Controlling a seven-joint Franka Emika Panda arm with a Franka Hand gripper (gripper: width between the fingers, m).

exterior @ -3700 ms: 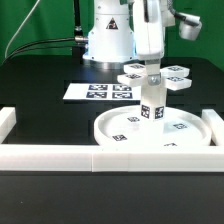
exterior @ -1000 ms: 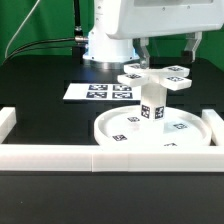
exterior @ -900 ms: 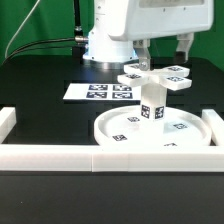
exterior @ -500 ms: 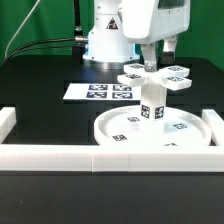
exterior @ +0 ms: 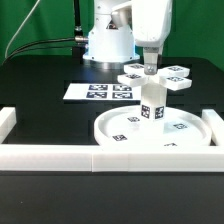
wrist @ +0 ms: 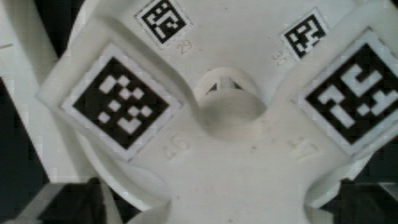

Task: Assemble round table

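The white round disc [exterior: 110, 130] lies at the front on the exterior view's right, and the short post [exterior: 151, 105] stands upright in its middle. The cross-shaped foot piece [exterior: 176, 78] lies flat on top of the post. My gripper [exterior: 150, 67] hangs low over the foot piece, above the post's top. The wrist view is filled by the foot piece [wrist: 214, 100], showing its tags and raised centre hub. My gripper [wrist: 214, 208] is open, its dark fingers [wrist: 64, 200] standing on either side of one arm of the cross with narrow gaps.
The marker board [exterior: 92, 92] lies behind the disc on the exterior view's left. White border rails [exterior: 50, 156] run along the front, with a short rail end [exterior: 6, 122] at the left. The robot base [exterior: 108, 42] stands at the back.
The gripper has risen a little, turned about its axis and stayed over the foot piece. The post stays upright on the disc.
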